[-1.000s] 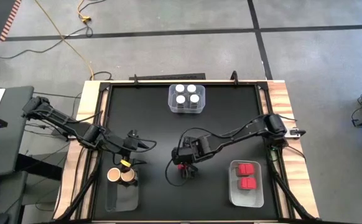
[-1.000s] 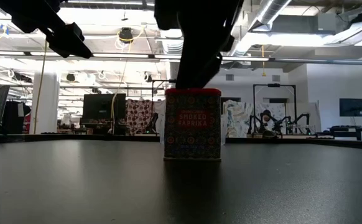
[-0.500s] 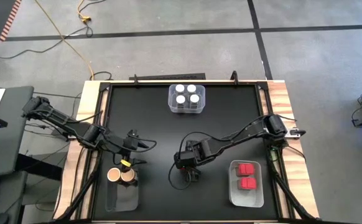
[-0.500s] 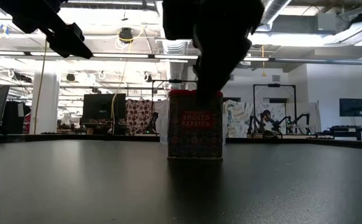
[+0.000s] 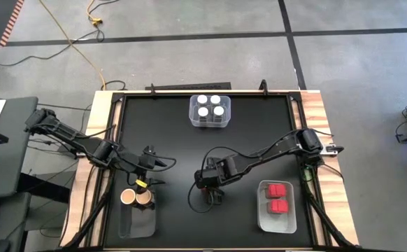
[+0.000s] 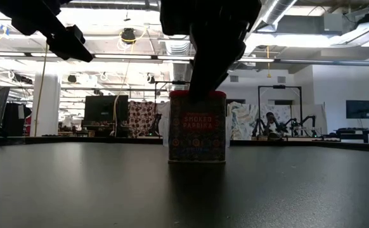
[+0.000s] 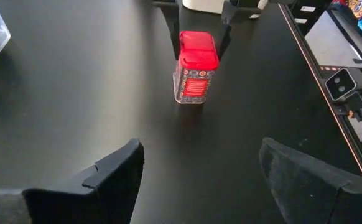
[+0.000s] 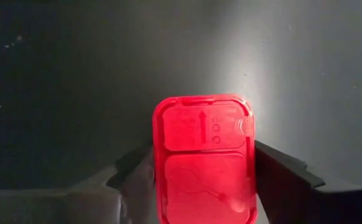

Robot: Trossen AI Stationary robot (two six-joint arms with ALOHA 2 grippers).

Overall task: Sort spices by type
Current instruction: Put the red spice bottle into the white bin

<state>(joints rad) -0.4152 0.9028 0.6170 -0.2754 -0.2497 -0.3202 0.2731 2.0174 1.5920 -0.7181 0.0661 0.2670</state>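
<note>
The red paprika box point(image 6: 197, 126) stands upright on the black table point(image 5: 168, 133), left of the bin point(image 5: 277, 218) holding two red boxes point(image 5: 278, 197). The right gripper point(image 8: 203, 163) hangs directly over its lid, fingers point(image 8: 134, 163) spread either side — not clamped. It looks light, rigid, smooth-walled; the flat sides just under the lid seem the best hold. The left gripper point(image 7: 199, 171) gapes nearby, over two tan-lidded jars point(image 5: 135, 197).

Bright overhead lighting; low view backlit; glare on black table point(image 8: 305, 56).
</note>
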